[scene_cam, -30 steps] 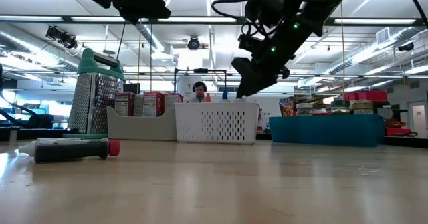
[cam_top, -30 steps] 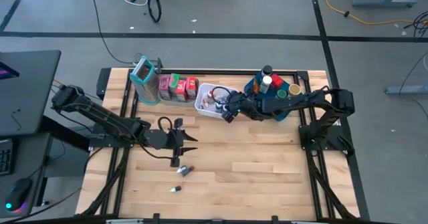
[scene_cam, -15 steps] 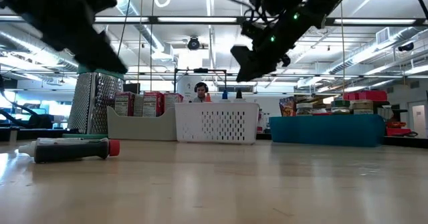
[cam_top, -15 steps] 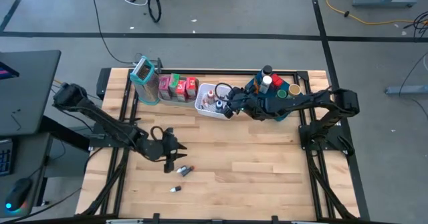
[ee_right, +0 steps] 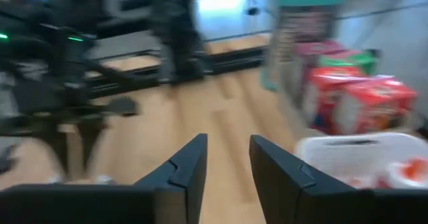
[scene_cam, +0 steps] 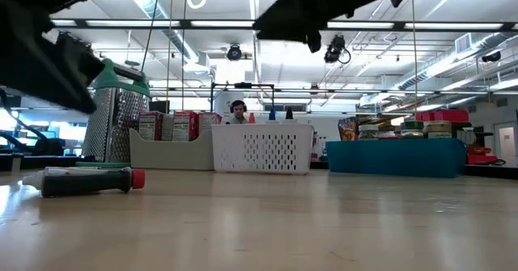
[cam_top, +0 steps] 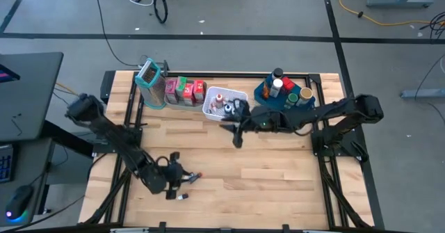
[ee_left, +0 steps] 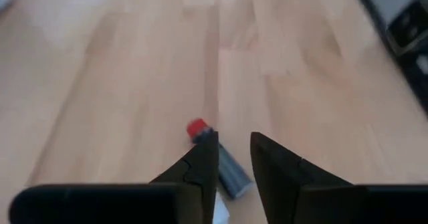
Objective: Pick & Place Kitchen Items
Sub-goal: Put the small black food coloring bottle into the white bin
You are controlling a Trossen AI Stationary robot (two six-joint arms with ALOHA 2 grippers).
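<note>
A dark tube with a red cap (cam_top: 192,178) lies on its side on the wooden table near the front left, and also shows in the low view (scene_cam: 85,180). My left gripper (cam_top: 179,181) hovers low just left of it, open. In its wrist view (ee_left: 234,136) the tube (ee_left: 224,167) lies under and just beyond the fingers. A tiny bottle (cam_top: 183,196) lies a little nearer the front edge. My right gripper (cam_top: 237,140) hangs open and empty above the table's middle, in front of the white basket (cam_top: 224,104); its wrist view (ee_right: 227,138) shows nothing between the fingers.
Along the far edge stand a green-topped grater (cam_top: 149,80), a light grey bin with red, pink and green cartons (cam_top: 184,90), the white basket holding small items, and a blue tray (cam_top: 285,94) of jars and bottles. Bare wood lies between the arms and to the front right.
My left gripper has swung toward the table's near edge and sunk down beside the red-capped tube. My right gripper has risen away from the white basket, come toward the table's middle and tipped closer to level. The tube and tiny bottle have stayed put.
</note>
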